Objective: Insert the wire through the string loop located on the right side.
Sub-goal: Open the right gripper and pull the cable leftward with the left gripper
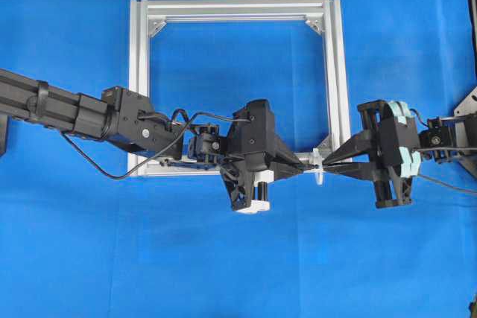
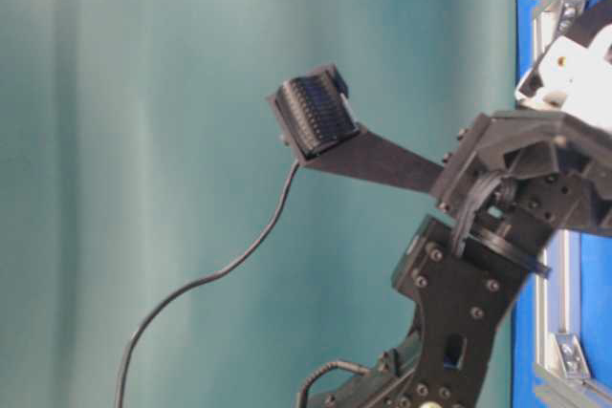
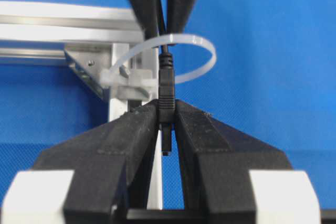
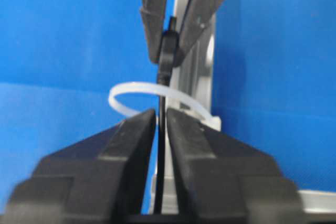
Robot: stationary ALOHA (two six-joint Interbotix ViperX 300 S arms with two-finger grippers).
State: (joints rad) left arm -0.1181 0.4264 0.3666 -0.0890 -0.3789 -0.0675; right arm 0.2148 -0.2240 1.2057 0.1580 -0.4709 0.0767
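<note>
The wire's black plug (image 3: 166, 90) is clamped between the fingers of my left gripper (image 3: 166, 109), its metal tip pointing back toward the wrist. From the plug the thin wire (image 4: 161, 145) runs through the white string loop (image 3: 202, 51) and on between the fingers of my right gripper (image 4: 161, 115). Those fingers stand slightly apart, with a sliver of blue beside the wire. In the overhead view the left gripper (image 1: 304, 167) and right gripper (image 1: 332, 163) meet tip to tip at the loop (image 1: 319, 174), by the frame's lower right corner.
The square aluminium frame (image 1: 138, 72) lies on the blue cloth, with silver corner brackets (image 3: 84, 66). A thick cable (image 1: 97, 165) sags from the left arm. In the table-level view a thin black cable (image 2: 220, 269) hangs from a ribbed camera housing (image 2: 316, 117).
</note>
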